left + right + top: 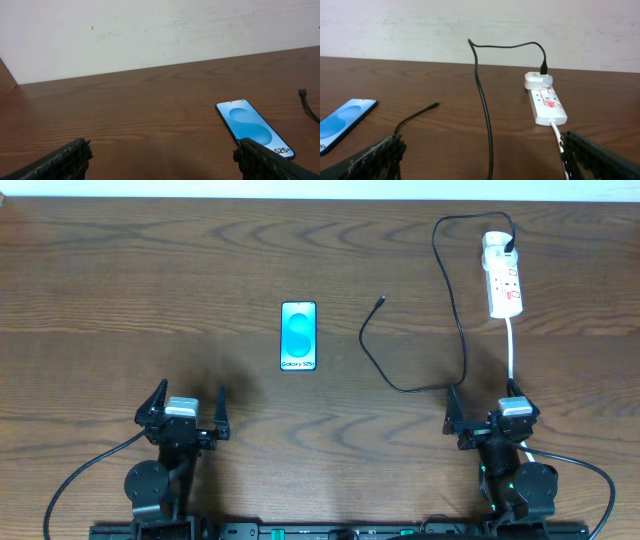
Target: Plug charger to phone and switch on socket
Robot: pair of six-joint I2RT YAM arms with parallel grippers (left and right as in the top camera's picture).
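The phone (pixel 298 336) lies face up mid-table, light-blue screen with two darker circles; it also shows in the left wrist view (pixel 255 127) and the right wrist view (pixel 342 122). The socket (pixel 503 277), a white strip with red markings, lies at the far right (pixel 546 101). The charger (pixel 450 290), a thin black cable, is plugged into the strip's far end and loops to a free plug tip (pixel 381 301) right of the phone (pixel 434 105). My left gripper (pixel 190 408) is open and empty near the front edge (pixel 161 159). My right gripper (pixel 483 408) is open and empty (pixel 481 155), the cable lying on the table below it.
The strip's thick white cord (pixel 512 350) runs toward the right arm and passes beside its right finger (pixel 555 132). The wooden table (pixel 150 290) meets a pale wall at the far edge (pixel 150 30).
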